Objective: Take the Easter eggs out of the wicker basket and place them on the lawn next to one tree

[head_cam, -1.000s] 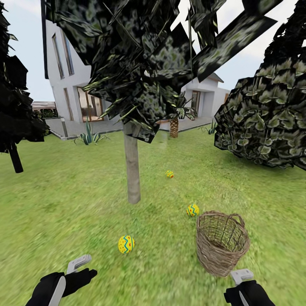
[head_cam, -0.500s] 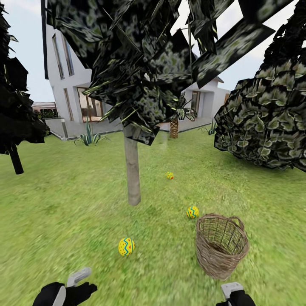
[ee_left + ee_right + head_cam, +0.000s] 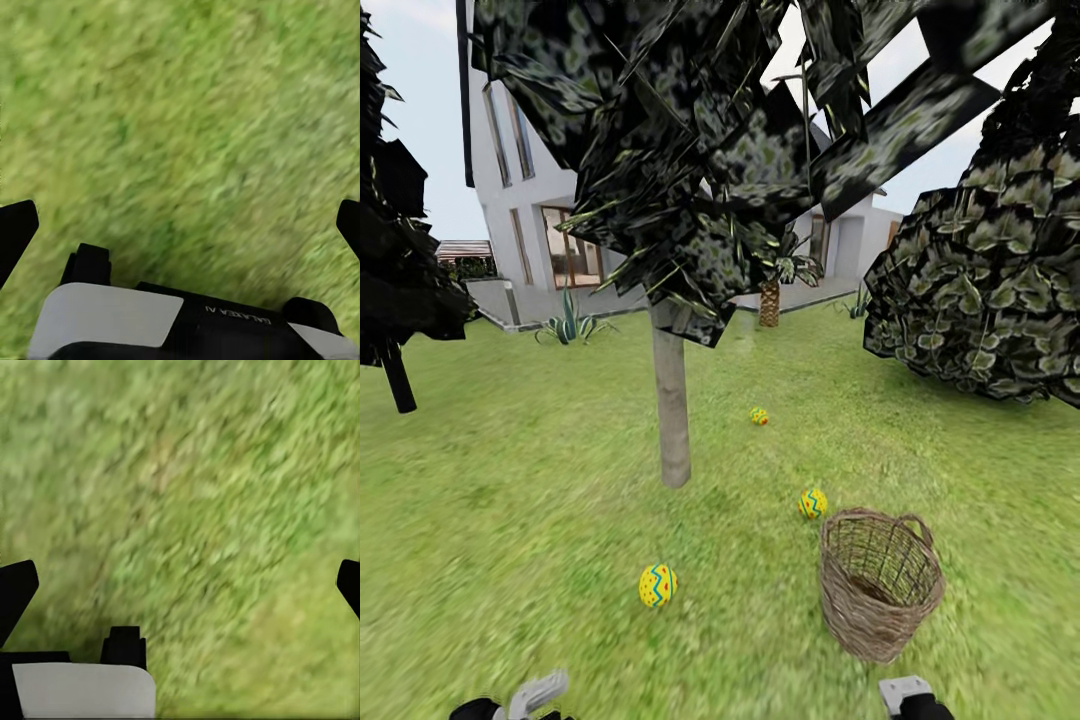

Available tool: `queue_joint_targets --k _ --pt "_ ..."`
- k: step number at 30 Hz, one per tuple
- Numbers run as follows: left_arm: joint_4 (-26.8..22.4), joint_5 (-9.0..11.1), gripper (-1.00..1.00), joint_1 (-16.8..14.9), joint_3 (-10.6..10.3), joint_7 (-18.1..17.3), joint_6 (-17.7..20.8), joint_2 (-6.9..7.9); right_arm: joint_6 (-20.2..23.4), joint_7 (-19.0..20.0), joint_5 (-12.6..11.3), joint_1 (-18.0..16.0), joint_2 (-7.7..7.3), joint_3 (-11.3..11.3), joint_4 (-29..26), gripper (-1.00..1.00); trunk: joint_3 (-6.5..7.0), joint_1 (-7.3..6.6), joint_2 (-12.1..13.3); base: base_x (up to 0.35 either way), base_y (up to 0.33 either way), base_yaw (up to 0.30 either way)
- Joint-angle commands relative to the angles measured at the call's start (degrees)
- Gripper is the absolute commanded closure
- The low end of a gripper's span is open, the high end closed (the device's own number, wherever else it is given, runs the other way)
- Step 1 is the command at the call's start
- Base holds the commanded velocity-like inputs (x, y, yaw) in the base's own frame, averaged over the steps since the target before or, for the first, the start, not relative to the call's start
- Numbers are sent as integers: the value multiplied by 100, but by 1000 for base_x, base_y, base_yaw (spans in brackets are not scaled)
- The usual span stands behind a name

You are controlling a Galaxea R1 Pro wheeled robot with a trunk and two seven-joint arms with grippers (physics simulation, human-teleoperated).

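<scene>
**Eggs on grass, basket upright, both grippers spread and empty**

Nearest the robot, the left gripper is spread wide: its dark fingertips sit at opposite picture edges with blurred grass between them and nothing held. Small mirrored lettering is printed on the gripper body; it is too small to read reliably. The right gripper stands equally wide over bare grass, also empty. In the head view both grippers appear at the bottom edge as pale tips.

The wicker basket stands upright on the lawn, ahead and to the right, mouth facing up, loop handle at the far rim. Its brown-tan weave is open; no egg is visible in the part of the interior that shows.

Three yellow eggs with blue zigzag bands lie on the grass:
- near egg, left of the basket, long axis roughly upright;
- middle egg, just beyond the basket rim, apart from it;
- far egg, right of the trunk; orientation cannot be told.

The tree rises straight, pale-trunked, under a dark crown. Beyond stand a bush, a palm and a white house.
</scene>
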Motion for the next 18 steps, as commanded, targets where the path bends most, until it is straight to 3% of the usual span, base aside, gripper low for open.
queue_joint_targets --k 1,7,11,18 --pt "68 -12 -100 -4 14 -25 26 2 -44 11 42 -3 -4 20 58 -100 12 -23 38 0 0 0" --pt "679 -14 -100 -4 10 -33 1 68 -255 13 4 -3 -3 15 354 -100 120 -155 279 0 0 0" --pt "986 -7 -100 -4 8 -47 -9 240 -261 13 12 -3 -3 14 395 -100 192 -243 439 0 0 0" --pt "1443 -7 -100 -4 -12 -47 -19 237 -307 19 26 -3 50 23 697 -100 335 -396 720 0 0 0"
